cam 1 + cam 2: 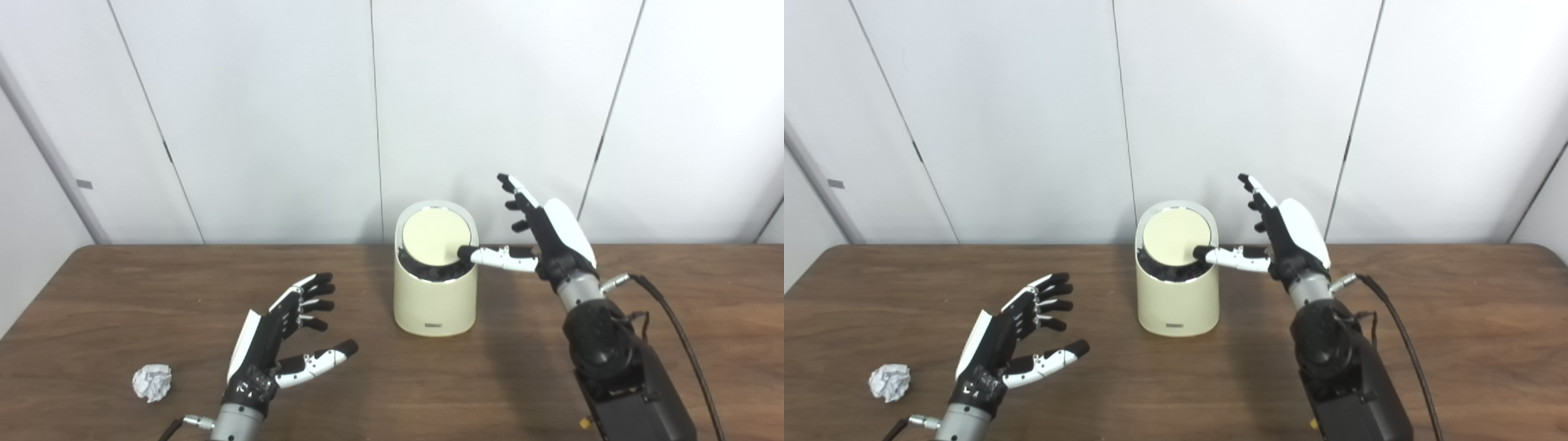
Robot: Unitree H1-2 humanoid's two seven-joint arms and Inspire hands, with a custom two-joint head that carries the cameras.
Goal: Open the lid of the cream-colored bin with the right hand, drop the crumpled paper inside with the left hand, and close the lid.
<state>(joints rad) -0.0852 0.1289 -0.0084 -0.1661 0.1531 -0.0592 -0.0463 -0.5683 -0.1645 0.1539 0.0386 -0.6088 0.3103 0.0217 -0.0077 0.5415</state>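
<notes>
The right hand (551, 239) is spread, holding nothing, its thumb hovering over the lid (436, 236) of the bin (435, 300); the lid looks tilted, partly open. The left hand (278, 334) hovers open and empty. The paper (152, 381) lies on the counter (429, 380), ungrasped; dropping and closing remain.

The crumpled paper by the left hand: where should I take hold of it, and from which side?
Grip the crumpled paper across its whole body; it is a small, roughly round wad with no handle or edge to favour. It lies loose on the table, apart from everything. The open left hand sits just to its right, so coming from above, fingers and thumb closing on opposite sides, looks simplest.
</notes>
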